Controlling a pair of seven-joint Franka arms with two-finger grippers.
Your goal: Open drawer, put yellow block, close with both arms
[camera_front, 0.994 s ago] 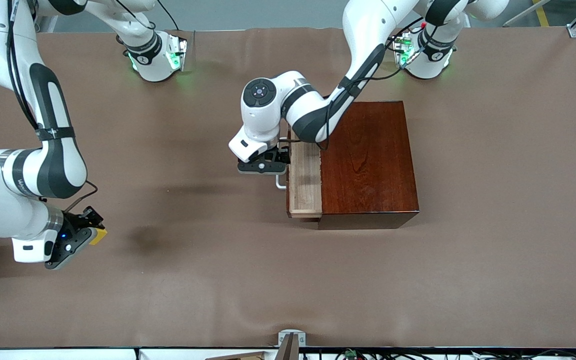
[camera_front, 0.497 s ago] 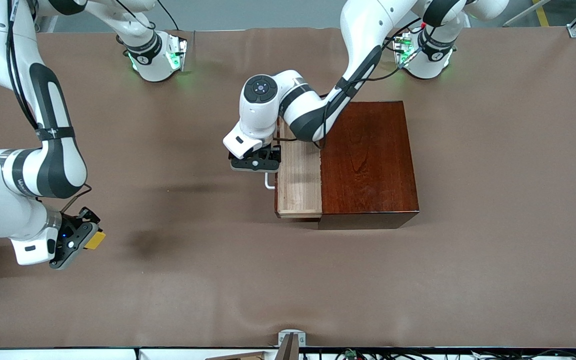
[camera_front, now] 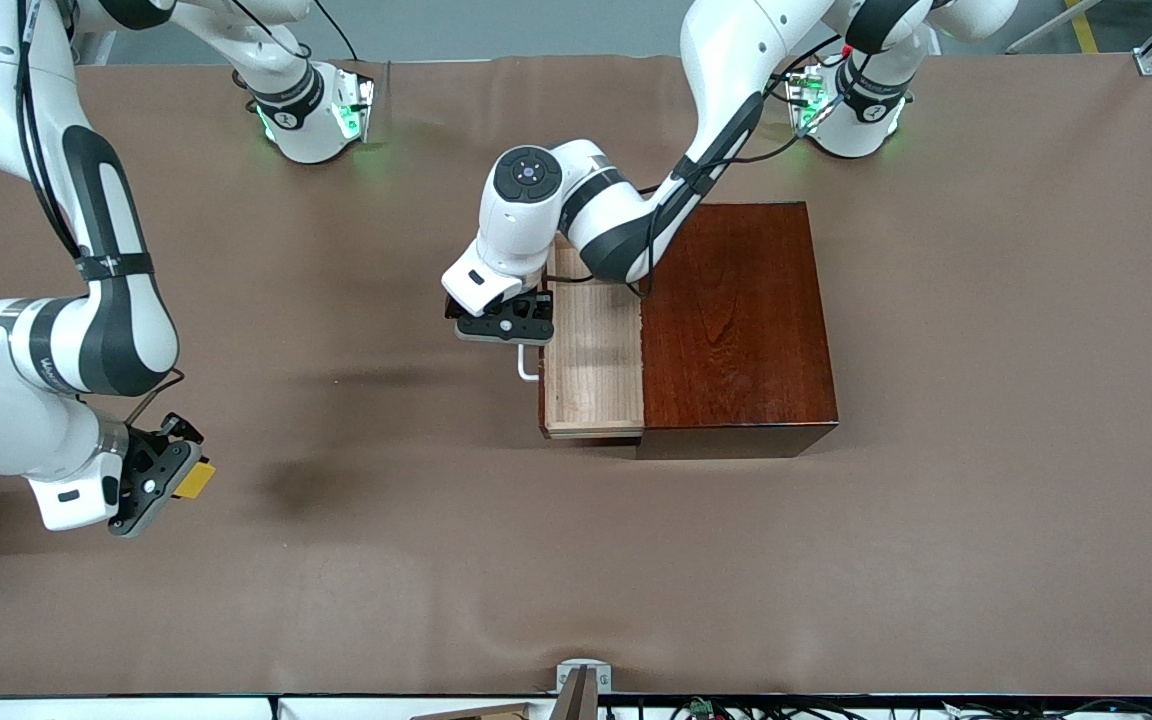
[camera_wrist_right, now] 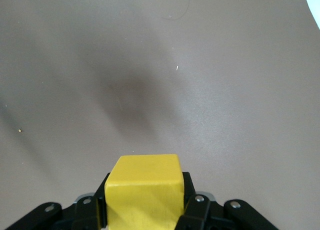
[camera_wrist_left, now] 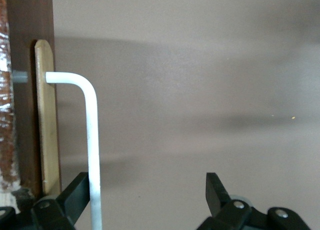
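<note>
The drawer (camera_front: 591,365), a light wood tray, stands partly pulled out of the dark reddish-brown box (camera_front: 736,320), and its inside shows empty. My left gripper (camera_front: 508,325) is at the white bar handle (camera_front: 526,368). In the left wrist view the gripper (camera_wrist_left: 146,185) is open wide, with the handle (camera_wrist_left: 92,140) between the jaws, right beside one finger (camera_wrist_left: 75,190). My right gripper (camera_front: 171,478) is shut on the yellow block (camera_front: 194,481) above the table at the right arm's end. The block (camera_wrist_right: 145,190) fills the right wrist view between the fingers.
The brown table cover (camera_front: 576,560) is bare between the right gripper and the drawer. The left arm's forearm (camera_front: 626,225) lies over the box's edge and the inner end of the drawer. A metal bracket (camera_front: 582,678) sits at the table edge nearest the front camera.
The drawer has slid farther out of the box toward the right arm's end, and my left gripper moved with the handle. My right gripper stayed in place with the yellow block.
</note>
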